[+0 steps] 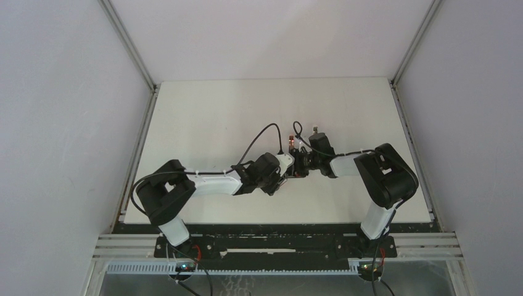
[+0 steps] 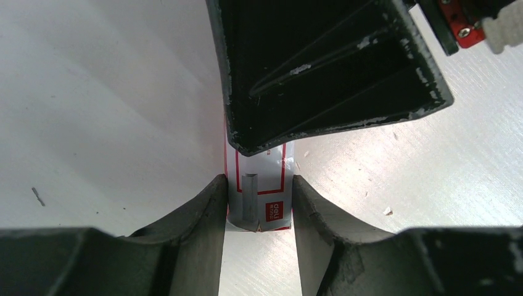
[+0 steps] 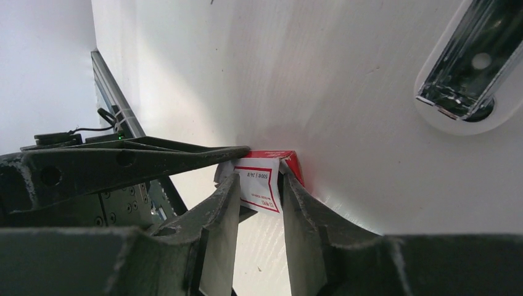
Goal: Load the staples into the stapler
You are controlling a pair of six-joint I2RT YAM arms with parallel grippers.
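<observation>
Red-and-white staple carton [image 2: 275,211] is being pinched by both arms near the middle of the white table [image 1: 203,111]. Fingers of the left gripper [image 2: 259,185] are squeezing its two sides, with a silvery-grey strip of staples [image 2: 249,197] showing against the label. Meanwhile the right gripper [image 3: 259,180] is clamping the carton's other end. Beyond it, the white stapler [image 3: 459,68] is lying open, chrome channel facing up.

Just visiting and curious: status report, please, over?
Both clamped on staple carton: left end effector, right end effector. White stapler on table, apart. Nothing blocking.
</observation>
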